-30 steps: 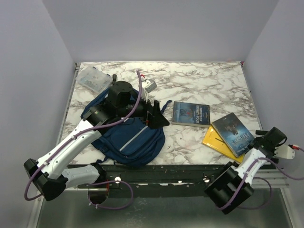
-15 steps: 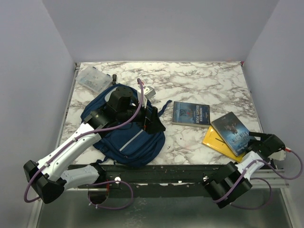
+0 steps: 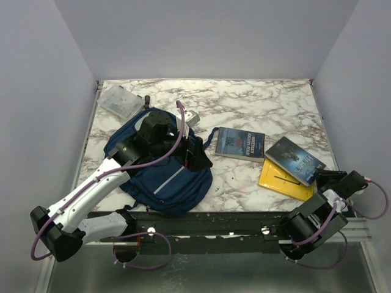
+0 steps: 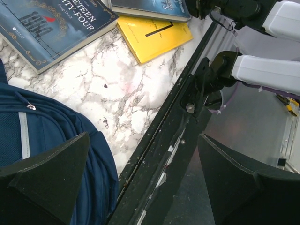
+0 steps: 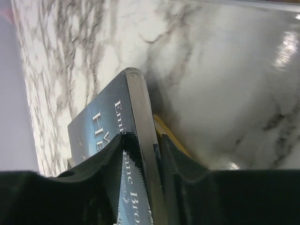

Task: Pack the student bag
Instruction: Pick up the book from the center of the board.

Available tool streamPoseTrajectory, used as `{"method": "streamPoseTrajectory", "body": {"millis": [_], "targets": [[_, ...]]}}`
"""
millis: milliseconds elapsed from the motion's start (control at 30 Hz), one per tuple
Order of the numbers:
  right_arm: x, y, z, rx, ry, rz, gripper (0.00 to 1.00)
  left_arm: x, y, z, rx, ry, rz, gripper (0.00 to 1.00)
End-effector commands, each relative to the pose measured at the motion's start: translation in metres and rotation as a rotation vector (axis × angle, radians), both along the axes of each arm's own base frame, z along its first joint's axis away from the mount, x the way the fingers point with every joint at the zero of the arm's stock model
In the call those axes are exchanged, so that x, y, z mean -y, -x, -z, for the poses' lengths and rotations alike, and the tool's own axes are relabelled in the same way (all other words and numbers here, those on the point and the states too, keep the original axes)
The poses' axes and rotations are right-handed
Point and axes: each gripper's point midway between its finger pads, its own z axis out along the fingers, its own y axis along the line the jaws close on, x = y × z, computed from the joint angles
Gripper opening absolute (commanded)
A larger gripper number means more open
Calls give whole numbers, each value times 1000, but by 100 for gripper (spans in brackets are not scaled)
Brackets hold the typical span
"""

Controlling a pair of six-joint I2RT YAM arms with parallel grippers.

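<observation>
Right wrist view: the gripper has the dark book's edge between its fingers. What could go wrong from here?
1. The right gripper grips the dark book only near one edge, so it could pivot or slip when lifted.
2. It partly overlaps the yellow book, which might get dragged along.
3. The left gripper hangs open over the student bag, with no opening visible.
</observation>
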Motion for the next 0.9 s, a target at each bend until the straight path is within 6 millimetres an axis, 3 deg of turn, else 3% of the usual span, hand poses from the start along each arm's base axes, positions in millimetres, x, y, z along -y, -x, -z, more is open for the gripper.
{"method": "streamPoseTrajectory", "body": {"millis": [0, 133, 300, 433, 500, 667, 867], "targets": [[0, -33, -39, 78, 129, -194, 30, -4, -11, 4, 30, -28, -30, 98], [0, -54, -62, 82, 179, -244, 20, -5, -17, 8, 6, -31, -42, 98], [-16, -103, -96, 114, 186, -358, 2, -16, -40, 20, -17, -65, -120, 98], [-28, -141, -138, 137, 221, -409, 1, -29, -61, 30, -38, -94, -195, 98], [-46, -154, -158, 135, 255, -458, 0, -38, -71, 34, -42, -111, -241, 98], [-83, -164, -199, 209, 296, -558, 1, -57, -92, 37, -78, -104, -334, 98], [-113, -167, -221, 274, 259, -663, 1, -63, -101, 40, -129, -67, -353, 98]]}}
